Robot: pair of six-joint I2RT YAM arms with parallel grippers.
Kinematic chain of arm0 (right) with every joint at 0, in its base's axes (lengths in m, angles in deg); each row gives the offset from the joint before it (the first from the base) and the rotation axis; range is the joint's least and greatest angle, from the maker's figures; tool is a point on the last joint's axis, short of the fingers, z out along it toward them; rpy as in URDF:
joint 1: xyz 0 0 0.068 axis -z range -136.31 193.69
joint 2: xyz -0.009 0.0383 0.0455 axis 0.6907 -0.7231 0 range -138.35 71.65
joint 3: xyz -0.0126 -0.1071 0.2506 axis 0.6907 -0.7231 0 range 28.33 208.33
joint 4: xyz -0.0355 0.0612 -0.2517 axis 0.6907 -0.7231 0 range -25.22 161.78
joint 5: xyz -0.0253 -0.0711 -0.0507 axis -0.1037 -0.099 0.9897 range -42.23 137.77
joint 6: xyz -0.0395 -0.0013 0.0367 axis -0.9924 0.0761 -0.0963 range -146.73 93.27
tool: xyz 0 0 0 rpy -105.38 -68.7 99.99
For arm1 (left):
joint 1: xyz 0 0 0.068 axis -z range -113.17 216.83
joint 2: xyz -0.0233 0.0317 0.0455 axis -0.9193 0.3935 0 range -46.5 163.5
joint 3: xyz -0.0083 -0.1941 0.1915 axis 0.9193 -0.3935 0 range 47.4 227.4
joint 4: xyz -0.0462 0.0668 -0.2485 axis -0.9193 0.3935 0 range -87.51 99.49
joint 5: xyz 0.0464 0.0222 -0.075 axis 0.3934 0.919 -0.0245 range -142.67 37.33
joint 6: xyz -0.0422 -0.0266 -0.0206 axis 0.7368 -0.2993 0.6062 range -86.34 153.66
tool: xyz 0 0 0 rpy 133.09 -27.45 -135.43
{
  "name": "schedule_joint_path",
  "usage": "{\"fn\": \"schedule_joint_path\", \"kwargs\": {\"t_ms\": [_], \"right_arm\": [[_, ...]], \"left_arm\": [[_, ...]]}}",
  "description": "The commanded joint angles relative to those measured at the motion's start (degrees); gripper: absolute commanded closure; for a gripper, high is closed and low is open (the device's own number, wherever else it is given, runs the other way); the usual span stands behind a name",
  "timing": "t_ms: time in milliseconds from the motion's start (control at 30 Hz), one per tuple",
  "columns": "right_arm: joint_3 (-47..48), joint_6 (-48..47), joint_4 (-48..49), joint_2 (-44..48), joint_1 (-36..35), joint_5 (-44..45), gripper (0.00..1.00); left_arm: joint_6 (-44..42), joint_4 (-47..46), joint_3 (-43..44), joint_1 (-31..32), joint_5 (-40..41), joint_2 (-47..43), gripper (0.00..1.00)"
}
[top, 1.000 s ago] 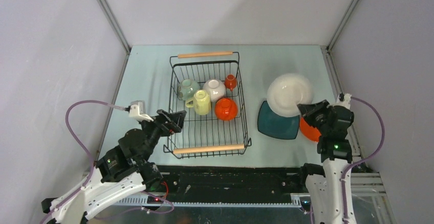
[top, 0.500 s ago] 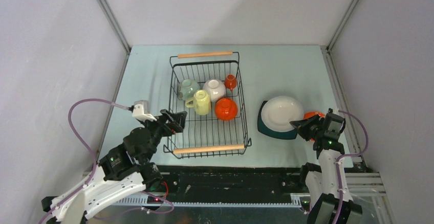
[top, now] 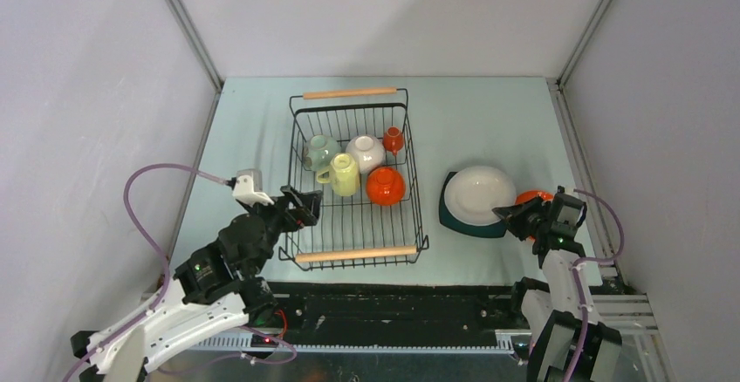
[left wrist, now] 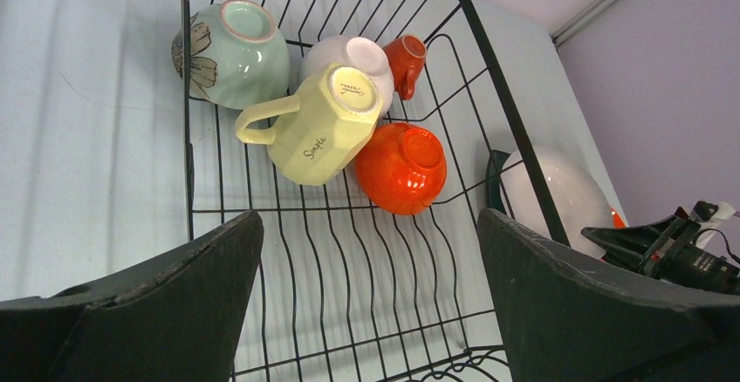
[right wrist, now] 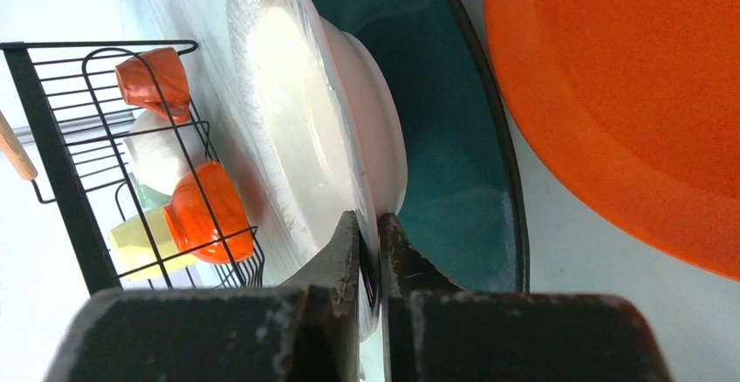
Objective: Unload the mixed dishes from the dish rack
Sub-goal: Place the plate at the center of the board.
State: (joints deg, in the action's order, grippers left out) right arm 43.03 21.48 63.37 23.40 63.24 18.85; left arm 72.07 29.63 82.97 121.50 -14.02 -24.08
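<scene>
The black wire dish rack [top: 415, 216] with wooden handles holds a pale green bowl [top: 318, 151], a white bowl [top: 366, 149], a small orange cup [top: 393, 139], a pale yellow mug [top: 343, 173] and an orange bowl [top: 385, 185], all upside down or on their sides. My left gripper [top: 303, 207] is open and empty at the rack's near left wall, its fingers [left wrist: 166, 286] wide apart over the rack floor. My right gripper [top: 510, 214] is shut on the rim of a wide white bowl [top: 477, 194], which rests on the dark teal plate [top: 451, 216]. An orange plate [right wrist: 628, 94] lies beside them.
The enclosure's grey walls stand close on the left, right and back. A metal frame rail [top: 576, 146] runs along the table's right edge, close to the orange plate. The black base strip [top: 393, 299] lies along the near edge.
My right gripper has lowered the white bowl from above onto the teal plate and come nearer the front edge. My left gripper has crept slightly toward the rack.
</scene>
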Motion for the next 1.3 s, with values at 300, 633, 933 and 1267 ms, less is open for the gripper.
{"fn": "schedule_joint_path", "kwargs": {"t_ms": [300, 633, 933, 1267], "right_arm": [[-1.6, -1.9, 1.8, 3.0, 0.4, 1.4, 0.86], [-1.2, -4.0, -5.0, 9.7, 0.4, 4.9, 0.67], [-1.1, -4.7, -6.2, 11.4, 0.4, 5.3, 0.50], [-1.0, -5.5, -6.7, 10.1, 0.4, 4.6, 0.25]], "left_arm": [[-2.1, -3.6, 0.8, 0.2, -2.5, 6.3, 0.00], [-5.7, -4.6, 5.6, -0.1, -5.7, 17.2, 0.00], [-10.2, -5.8, 7.2, -4.0, -11.2, 22.1, 0.00], [-11.0, -5.9, 10.5, -10.6, -12.9, 27.2, 0.00]]}}
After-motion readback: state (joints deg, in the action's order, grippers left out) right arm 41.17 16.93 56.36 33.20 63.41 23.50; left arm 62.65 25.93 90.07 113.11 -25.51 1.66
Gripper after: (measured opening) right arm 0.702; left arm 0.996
